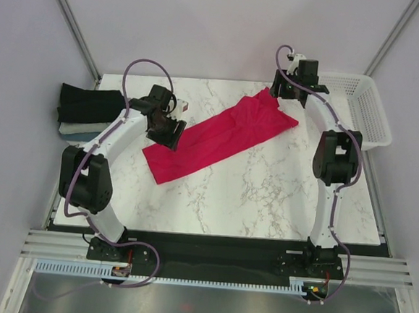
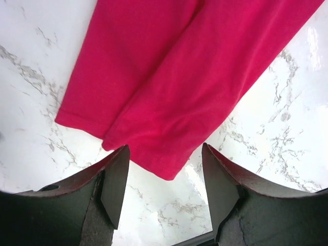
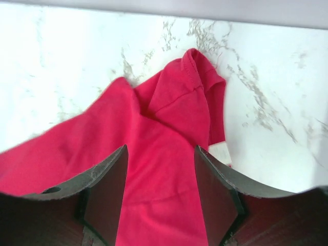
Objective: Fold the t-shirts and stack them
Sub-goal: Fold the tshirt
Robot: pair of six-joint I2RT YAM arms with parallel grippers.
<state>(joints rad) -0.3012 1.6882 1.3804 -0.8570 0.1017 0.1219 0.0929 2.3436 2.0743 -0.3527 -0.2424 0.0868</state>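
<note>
While hanging open and empty (left gripper [image 2: 164, 154], right gripper [image 3: 160, 154]) over ends of crimson t-shirt [image 1: 222, 132]: may pinch one layer only, skewing fold.

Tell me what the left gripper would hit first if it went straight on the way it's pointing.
Most likely the red t-shirt: the left gripper, jaws open, points at its near end lying on the marble table. Its height above the cloth is unclear.

Matt red cloth t-shirt [image 1: 222, 136] — glossy marbled table [image 1: 264, 197] — plastic mesh basket [image 1: 376, 115]
</note>
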